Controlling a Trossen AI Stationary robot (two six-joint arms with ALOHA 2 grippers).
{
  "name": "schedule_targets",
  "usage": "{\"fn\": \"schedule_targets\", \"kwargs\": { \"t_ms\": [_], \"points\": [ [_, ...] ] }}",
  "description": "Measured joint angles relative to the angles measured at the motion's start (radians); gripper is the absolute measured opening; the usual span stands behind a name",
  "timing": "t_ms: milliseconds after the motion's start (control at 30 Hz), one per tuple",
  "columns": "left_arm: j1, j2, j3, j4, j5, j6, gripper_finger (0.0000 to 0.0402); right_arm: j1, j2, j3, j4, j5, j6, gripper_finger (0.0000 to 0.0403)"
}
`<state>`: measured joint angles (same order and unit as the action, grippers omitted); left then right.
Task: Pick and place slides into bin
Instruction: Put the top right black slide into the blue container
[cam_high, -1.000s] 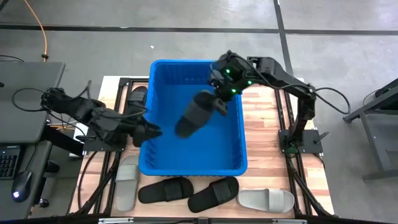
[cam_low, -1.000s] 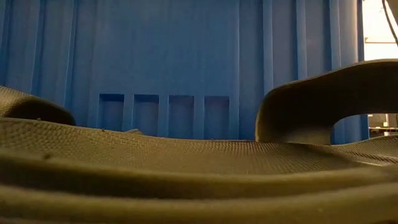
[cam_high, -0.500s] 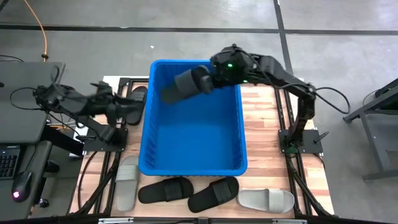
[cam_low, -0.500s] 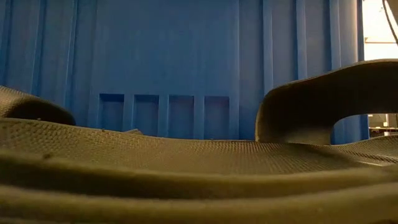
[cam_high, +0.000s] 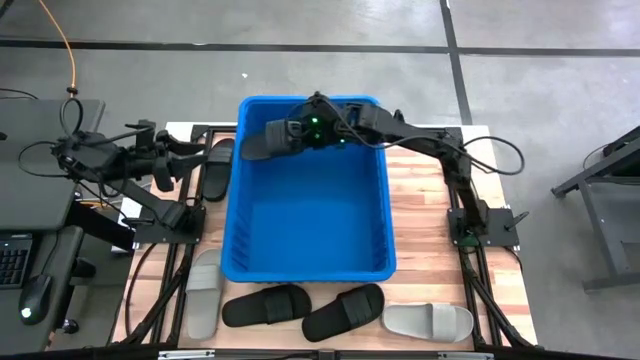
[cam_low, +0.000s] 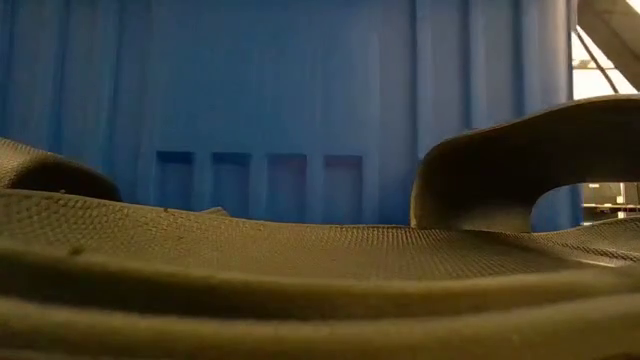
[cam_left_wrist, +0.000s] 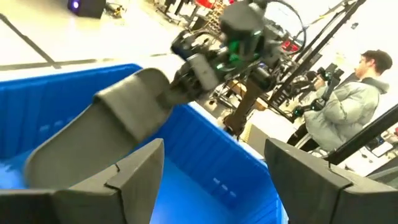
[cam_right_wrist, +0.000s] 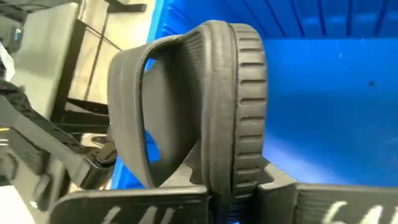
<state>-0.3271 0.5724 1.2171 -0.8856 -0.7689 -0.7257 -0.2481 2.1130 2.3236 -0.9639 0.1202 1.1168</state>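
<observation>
My right gripper (cam_high: 292, 135) reaches over the far left corner of the blue bin (cam_high: 385, 215), shut on a black slide (cam_high: 262, 140) that is also visible in the left wrist view (cam_left_wrist: 118, 124). My left gripper (cam_high: 193, 160) hovers open outside the bin's left wall, holding nothing. Another black slide (cam_high: 215, 165) lies flat on the table beside it. Along the bin's near side lie two grey slides (cam_high: 203, 292) (cam_high: 428, 321) and two black slides (cam_high: 265, 305) (cam_high: 343, 312). My right gripper pinches one end of the slide's sole (cam_right_wrist: 221, 180) between its two fingers, one on the footbed side and one on the underside. The fingers come from the table's right, slanting down, in line with the slide's length. The slide is turned on edge, strap (cam_right_wrist: 130, 106) sideways, lifted clear above the bin.
A person (cam_left_wrist: 348, 106) stands in the room beyond the table. In the low view a black slide (cam_low: 300, 280) lies right before the camera, with the bin's ribbed wall (cam_low: 280, 100) behind it. Dark frame rails (cam_high: 165, 220) run left of the bin.
My right gripper has carried the black slide from above the bin's middle to its far left corner, rolling so that the slide, which hung down into the bin, now points toward the table's left. My left gripper has drawn back from the bin's left wall toward the far left.
</observation>
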Motion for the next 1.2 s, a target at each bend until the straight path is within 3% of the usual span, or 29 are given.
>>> {"fn": "schedule_targets", "kwargs": {
  "t_ms": [200,333,633,900,1200],
  "points": [
    [0.000,0.000,0.000,0.025,0.001,0.025,0.0259,-0.046,0.077,-0.008,-0.025,-0.131,0.097,0.0007],
    [0.000,0.000,0.000,0.024,0.015,0.061,0.0261,-0.052,0.062,-0.001,-0.104,-0.101,0.109,0.0007],
    [0.000,0.000,0.000,0.023,0.017,0.097,0.0262,-0.096,0.067,-0.002,-0.070,-0.048,0.164,0.0007],
    [0.000,0.000,0.000,0.023,0.038,0.133,0.0262,-0.083,0.076,-0.002,-0.064,-0.057,0.206,0.0007],
    [0.000,0.000,-0.001,0.023,0.050,0.171,0.0262,-0.081,0.145,-0.002,-0.051,-0.140,0.230,0.0007]
  ]
}}
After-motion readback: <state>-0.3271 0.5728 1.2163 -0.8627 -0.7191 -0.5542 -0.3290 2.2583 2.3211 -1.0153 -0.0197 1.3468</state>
